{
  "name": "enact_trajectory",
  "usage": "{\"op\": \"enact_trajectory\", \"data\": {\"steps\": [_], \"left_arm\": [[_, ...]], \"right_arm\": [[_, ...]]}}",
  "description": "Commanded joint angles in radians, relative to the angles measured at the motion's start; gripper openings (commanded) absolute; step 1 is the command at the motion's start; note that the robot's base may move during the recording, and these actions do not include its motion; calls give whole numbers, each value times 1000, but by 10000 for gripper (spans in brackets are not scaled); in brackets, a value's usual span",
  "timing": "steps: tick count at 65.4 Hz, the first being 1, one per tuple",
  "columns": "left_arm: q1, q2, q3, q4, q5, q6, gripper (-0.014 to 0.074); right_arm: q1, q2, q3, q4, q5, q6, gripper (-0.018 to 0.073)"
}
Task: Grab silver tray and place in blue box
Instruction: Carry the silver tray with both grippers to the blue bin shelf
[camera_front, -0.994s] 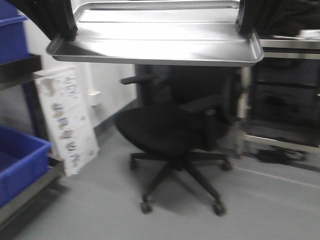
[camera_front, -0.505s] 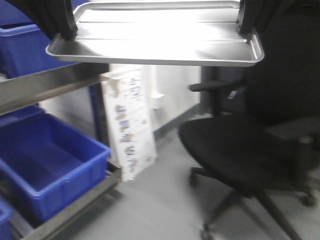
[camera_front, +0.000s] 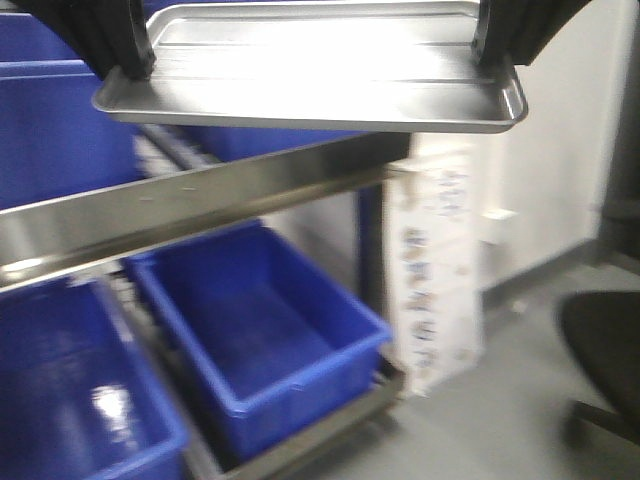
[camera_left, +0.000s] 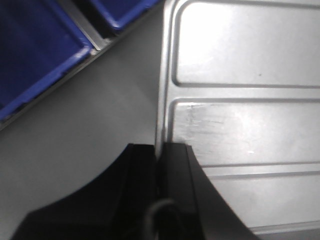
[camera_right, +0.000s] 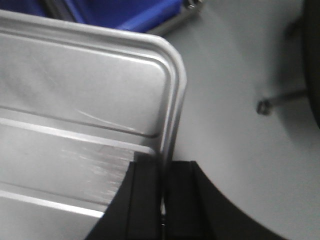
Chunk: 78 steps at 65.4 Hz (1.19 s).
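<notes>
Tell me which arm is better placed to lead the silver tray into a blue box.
Left, probably. The left fingers and right fingers each pinch a short rim of the silver tray, but the blue box lies toward the left end; the right end hangs over floor. Both must move together.

Setting: a storeroom or lab work area, not domestic.

Evidence:
- A steel shelf rack (camera_front: 200, 205) with a brushed metal front rail.
- A deep blue box (camera_front: 270, 330) stands open at the right end of the lower shelf. Further blue crates (camera_front: 70, 410) stand beside it and on the shelf above.
- The floor (camera_front: 520, 430) is smooth grey and the wall (camera_front: 560, 120) is plain white, with a small white wall fitting (camera_front: 497, 214) on it.
- A printed white carton (camera_front: 435, 280) stands upright against the rack's right end. Its print is too blurred to read.
- A black office chair (camera_front: 605, 350) shows only its seat edge, at far right.
</notes>
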Motion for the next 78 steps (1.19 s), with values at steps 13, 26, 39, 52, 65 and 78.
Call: {"op": "enact_trajectory", "data": {"steps": [13, 26, 39, 52, 65, 78], "left_arm": [[-2, -39, -35, 28, -33, -5, -105], [-2, -39, -35, 28, -33, -5, -105], [-2, -39, -35, 28, -33, -5, -105], [-2, -39, -35, 28, -33, -5, -105], [-2, -39, -35, 28, -33, -5, -105], [-2, -39, -35, 28, -33, -5, -105]], "right_arm": [[-5, -37, -28, -42, -17, -21, 59], [-5, -37, -28, -42, -17, -21, 59], [-5, -37, -28, -42, -17, -21, 59], [-5, -37, -28, -42, -17, -21, 59], [-5, -37, -28, -42, -17, -21, 58], [-5, -37, -28, -42, -17, -21, 58]]}}
